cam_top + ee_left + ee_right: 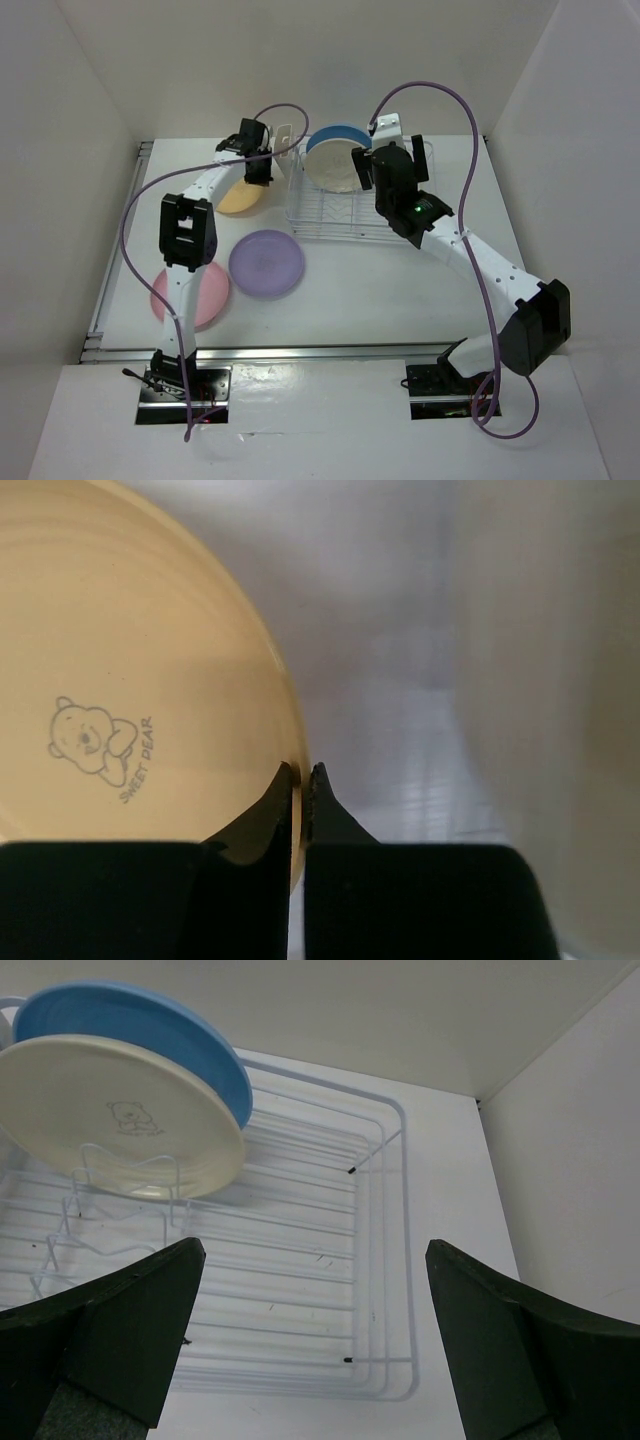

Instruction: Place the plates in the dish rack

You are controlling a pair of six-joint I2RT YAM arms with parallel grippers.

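Observation:
The yellow-orange plate (238, 198) lies left of the dish rack (330, 222). My left gripper (259, 176) is shut on its rim. In the left wrist view the fingertips (287, 785) pinch the plate's edge (130, 680), which bears a bear print. The blue plate (338, 134) and the cream plate (333, 165) stand upright in the rack's far end. My right gripper (367, 172) hangs open and empty above the rack, next to the cream plate. The right wrist view shows both plates, cream (120, 1110) and blue (150, 1020), and rack wires (380, 1260) between my open fingers (130, 1330).
The purple plate (266, 263) and the pink plate (196, 293) lie flat on the table in front of the rack, the pink one partly under my left arm. A flat pale thing stands on edge at the rack's far left corner. White walls close in at the back and both sides.

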